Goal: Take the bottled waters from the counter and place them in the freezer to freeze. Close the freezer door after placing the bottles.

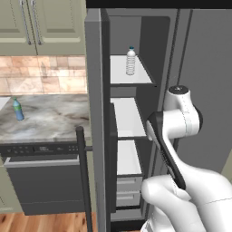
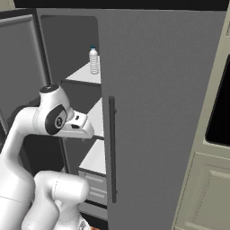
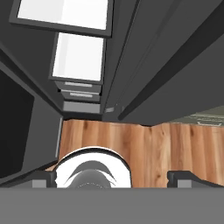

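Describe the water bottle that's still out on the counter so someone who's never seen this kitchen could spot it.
Find the grey-beige marbled stone countertop left of the tall grey refrigerator's open freezer. Standing upright there, above the black dishwasher, is the small translucent blue bottle. Its green cap distinguishes it from the clear ribbed bottle on the freezer's top shelf.

Grey freezer (image 1: 147, 41), white shelves (image 1: 129, 72); clear ribbed bottle (image 1: 131, 61); blue bottle, green cap (image 1: 18, 109); beige marbled counter (image 1: 50, 118); wood-grain floor (image 3: 148, 151).
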